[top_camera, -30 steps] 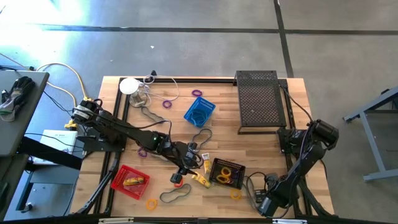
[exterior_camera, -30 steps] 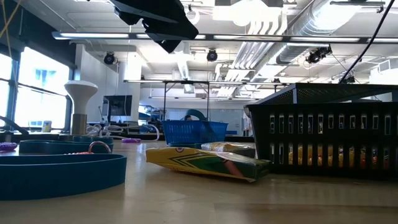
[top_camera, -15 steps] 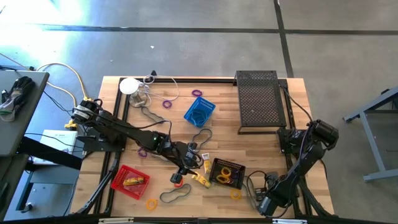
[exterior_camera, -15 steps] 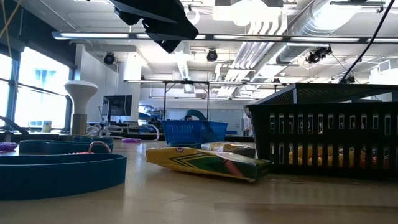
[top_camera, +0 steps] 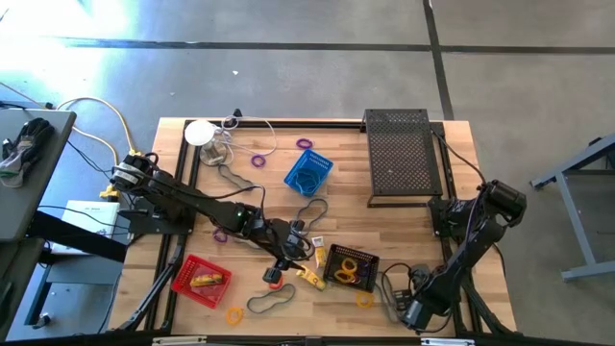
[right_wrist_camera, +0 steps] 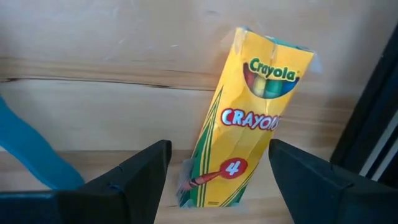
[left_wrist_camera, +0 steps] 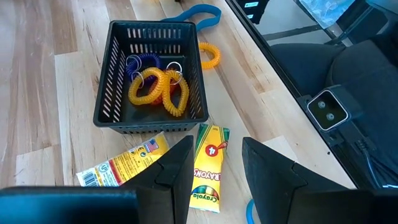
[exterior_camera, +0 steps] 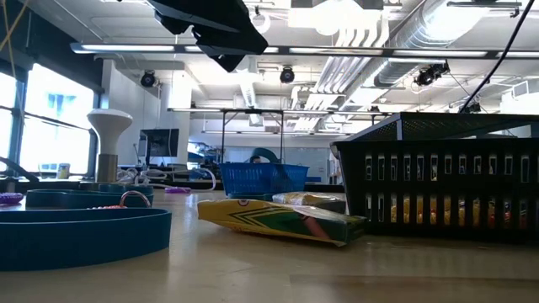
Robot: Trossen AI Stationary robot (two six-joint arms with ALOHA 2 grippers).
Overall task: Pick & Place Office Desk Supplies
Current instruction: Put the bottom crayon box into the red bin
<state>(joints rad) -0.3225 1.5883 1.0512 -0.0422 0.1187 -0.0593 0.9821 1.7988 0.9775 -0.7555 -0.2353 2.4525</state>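
Left gripper (left_wrist_camera: 214,168) parted, empty, above crayon box (left_wrist_camera: 208,168), black basket (left_wrist_camera: 151,74) just beyond, right gripper (right_wrist_camera: 217,180) seemingly open.

black mesh tray (top_camera: 400,154), white disc (top_camera: 198,133) — cables (top_camera: 96,125)

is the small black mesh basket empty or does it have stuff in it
Not empty. The small black mesh basket holds yellow-orange coiled rings and a blue coil, seen from the left wrist and high views.

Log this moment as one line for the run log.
left gripper: open, above crayon box | black basket: holds coil rings | right gripper: open over second crayon box, near table's front right corner
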